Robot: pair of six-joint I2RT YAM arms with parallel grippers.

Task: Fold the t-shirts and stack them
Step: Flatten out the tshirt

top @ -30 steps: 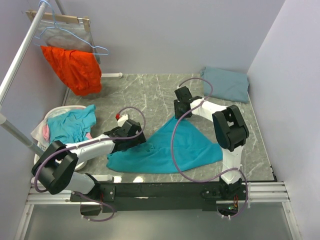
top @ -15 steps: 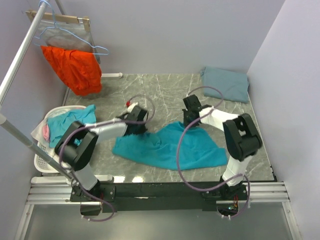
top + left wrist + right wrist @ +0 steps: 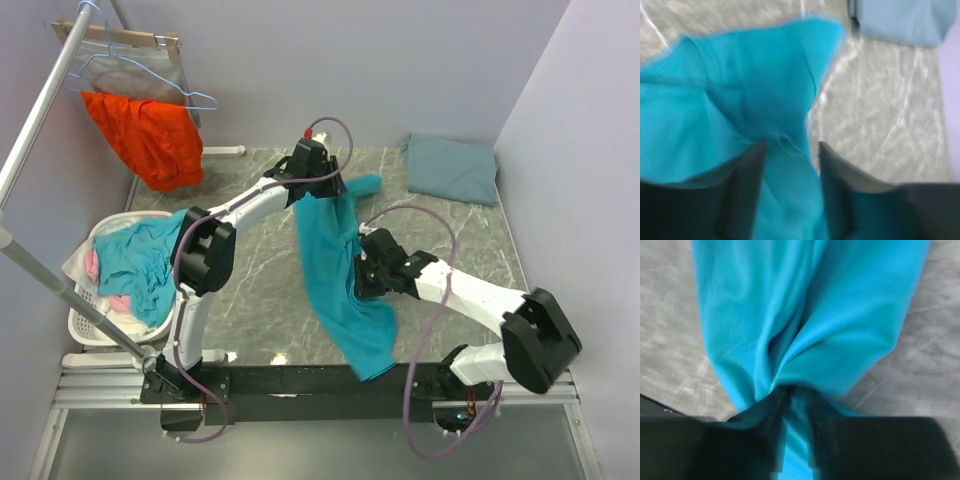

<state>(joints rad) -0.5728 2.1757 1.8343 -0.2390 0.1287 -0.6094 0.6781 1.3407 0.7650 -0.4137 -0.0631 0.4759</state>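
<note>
Top external view: the teal t-shirt [image 3: 325, 250] runs lengthwise from far centre to the table [image 3: 250, 290]'s near edge. The left gripper [image 3: 320, 190] clenches its far end and the right gripper [image 3: 360, 278] pinches it mid-length. The grey-blue t-shirt [image 3: 452, 168] lies folded far right.

Orange garment [image 3: 150, 135] hangs on rack [image 3: 40, 108]; white basket [image 3: 85, 325] left; perhaps pink cloth [image 3: 92, 265] inside.

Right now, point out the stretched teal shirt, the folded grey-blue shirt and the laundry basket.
stretched teal shirt [image 3: 325, 250], top view, mid-length.
folded grey-blue shirt [image 3: 452, 168], top view, centre.
laundry basket [image 3: 88, 328], top view, near wall.
</note>
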